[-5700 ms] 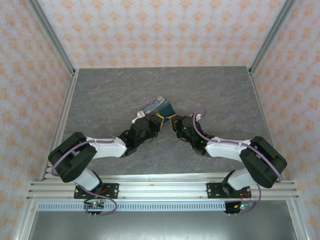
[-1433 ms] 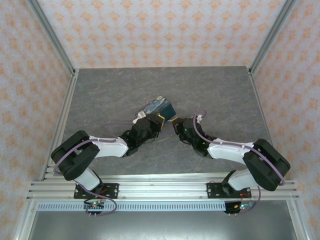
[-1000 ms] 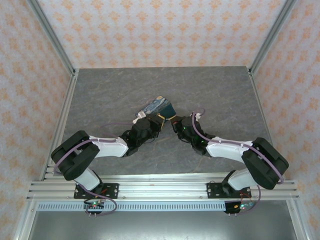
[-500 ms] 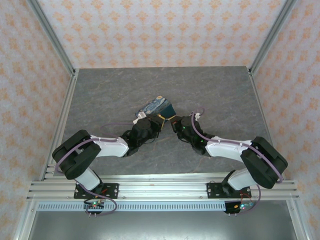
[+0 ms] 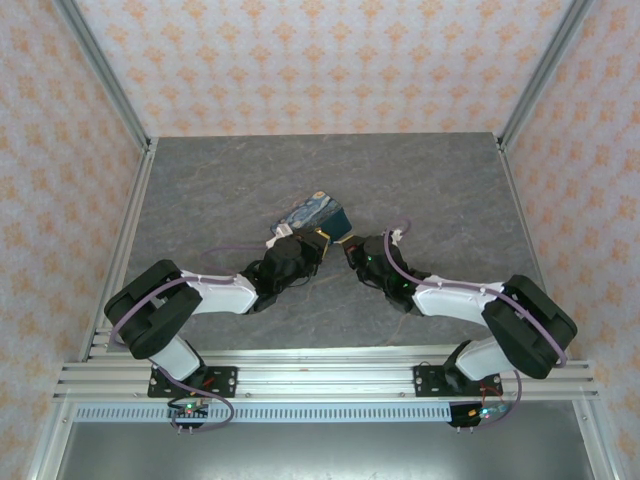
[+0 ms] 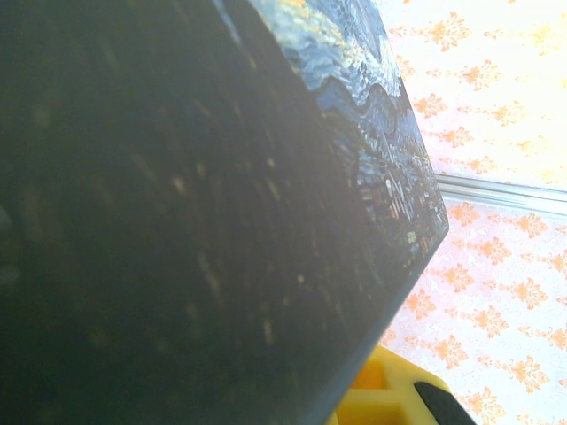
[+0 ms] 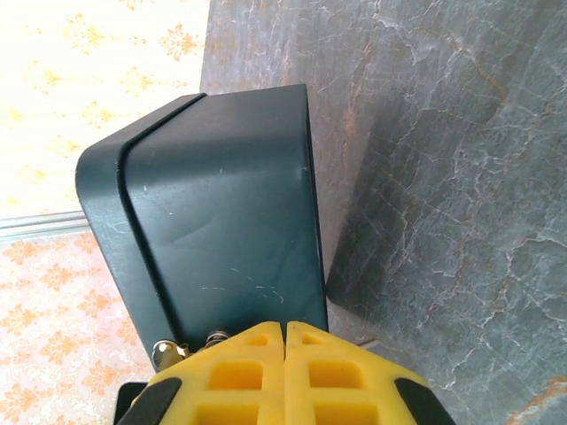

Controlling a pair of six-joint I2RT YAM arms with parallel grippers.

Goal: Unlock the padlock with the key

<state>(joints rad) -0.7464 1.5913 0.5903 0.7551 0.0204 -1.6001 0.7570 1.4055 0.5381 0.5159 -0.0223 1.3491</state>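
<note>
Right pincer (image 7: 285,328) closed just beside the box (image 7: 221,204).

Left wrist view: box (image 6: 177,221) too close, its dark side blurred, cut by the left, top and bottom edges.
Right wrist view: right hand (image 7: 285,332) cut off at the bottom edge. Brass bits (image 7: 164,352) at lower left half hidden behind it, too small to identify.
Top view: box's near corner hidden under left hand (image 5: 315,243).

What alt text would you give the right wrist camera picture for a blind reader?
A dark teal rounded box seen close up against a grey marbled table. The right end effector, yellow fingers shut together, sits just before it, beside small brass-coloured fittings.
</note>
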